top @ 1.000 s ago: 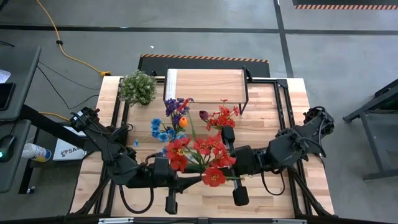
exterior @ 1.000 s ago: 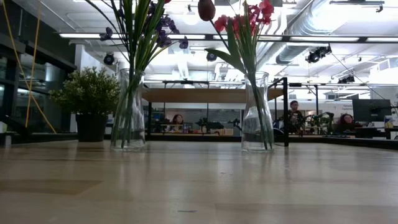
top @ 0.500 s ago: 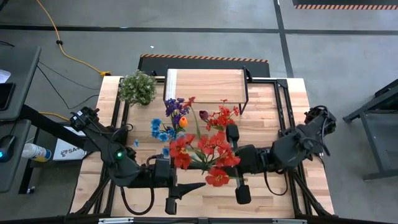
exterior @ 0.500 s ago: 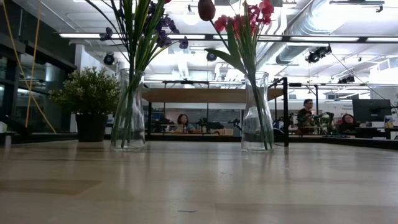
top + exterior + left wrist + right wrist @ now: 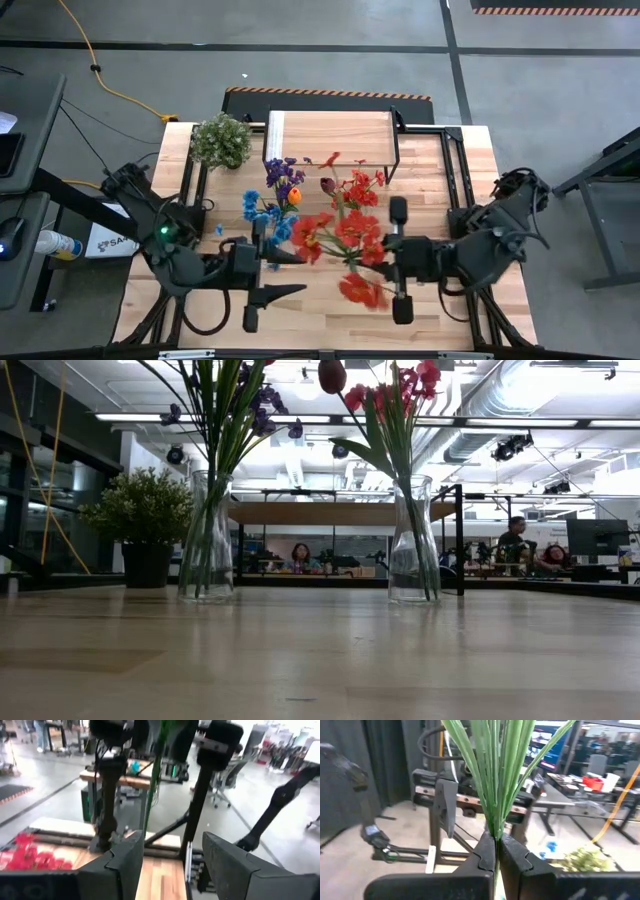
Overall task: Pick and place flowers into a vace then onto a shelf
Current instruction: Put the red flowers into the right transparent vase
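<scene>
R gripper (image 5: 496, 851) is pinched tight on a bunch of green stems, holding the red flowers (image 5: 345, 240) up over the table's middle, front of the shelf (image 5: 328, 137); blooms spread above the wood, one lower red bloom looks blurred. L gripper (image 5: 170, 857) sits apart from the bunch w/ fingers (image 5: 127, 862) spread, nothing between them; it's on the table's left-front side. Two glass vases stand on the tabletop (image 5: 430, 180): left vase (image 5: 207, 538) w/ blue, purple & orange flowers (image 5: 272, 192), right vase (image 5: 413, 542) w/ red & dark maroon blooms (image 5: 355, 186). Both vases stand just in front of the shelf, which carries nothing on top. Potted plant (image 5: 221, 140) sits at back-left corner, beside the shelf. People (image 5: 298, 554) show in the room behind the table
</scene>
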